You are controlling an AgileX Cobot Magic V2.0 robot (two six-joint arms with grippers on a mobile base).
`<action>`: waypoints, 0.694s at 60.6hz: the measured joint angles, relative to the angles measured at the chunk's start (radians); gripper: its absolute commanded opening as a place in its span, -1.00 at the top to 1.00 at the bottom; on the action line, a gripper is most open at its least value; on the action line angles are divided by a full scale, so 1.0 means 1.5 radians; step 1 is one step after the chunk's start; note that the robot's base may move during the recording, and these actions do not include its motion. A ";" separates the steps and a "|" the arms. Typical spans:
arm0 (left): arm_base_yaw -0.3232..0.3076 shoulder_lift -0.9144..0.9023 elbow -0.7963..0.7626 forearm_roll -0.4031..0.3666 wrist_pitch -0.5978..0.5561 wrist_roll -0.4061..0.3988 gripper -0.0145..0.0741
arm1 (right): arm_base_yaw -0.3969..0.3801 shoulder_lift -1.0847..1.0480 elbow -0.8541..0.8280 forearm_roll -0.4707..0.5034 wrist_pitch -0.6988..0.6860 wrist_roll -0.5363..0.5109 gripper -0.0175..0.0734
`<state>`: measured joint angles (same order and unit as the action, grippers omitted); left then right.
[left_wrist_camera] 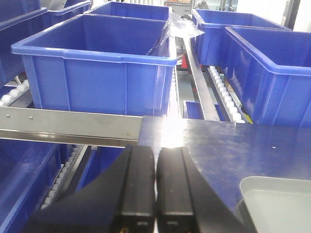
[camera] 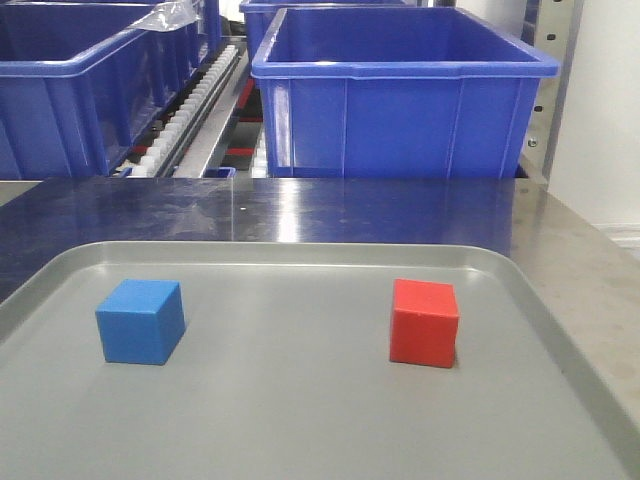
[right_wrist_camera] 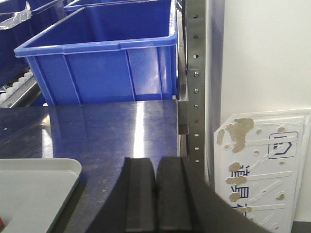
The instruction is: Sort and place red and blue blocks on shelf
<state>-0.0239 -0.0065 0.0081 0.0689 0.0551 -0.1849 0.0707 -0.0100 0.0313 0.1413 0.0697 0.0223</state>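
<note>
Ahead of you stands the shelf (left_wrist_camera: 68, 127). Its brushed steel front rail runs across the left wrist view, and white roller tracks (camera: 190, 105) lie between the big blue bins (camera: 400, 110) that sit on it. In front of the shelf you have the shiny steel tabletop (camera: 350, 210), and on it the flat grey tray (camera: 290, 252), nearest the front camera. Both blocks rest on the tray, well apart, and neither is on the shelf. The blue block (camera: 140, 320) is on the left side and the red block (camera: 424, 322) on the right, each flat on one face. Your left gripper (left_wrist_camera: 156, 154) has its fingers pressed together with nothing between them. It points toward the bins, with a corner of the tray low to its right. Your right gripper (right_wrist_camera: 155, 165) is likewise closed and empty, over the tabletop near the shelf's perforated upright, with the tray's corner to its left.
</note>
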 measured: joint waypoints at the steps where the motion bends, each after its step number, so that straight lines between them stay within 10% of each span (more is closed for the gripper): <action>1: 0.000 0.000 0.000 0.000 0.000 0.000 0.39 | 0.000 0.000 0.000 0.003 0.000 0.000 0.50; 42: 0.000 0.000 0.000 0.000 0.000 0.000 0.39 | 0.000 0.377 -0.161 0.053 0.064 0.000 0.50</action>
<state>-0.0239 -0.0065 0.0081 0.0689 0.0551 -0.1849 0.0707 0.5561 -0.2108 0.2208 0.1652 0.0223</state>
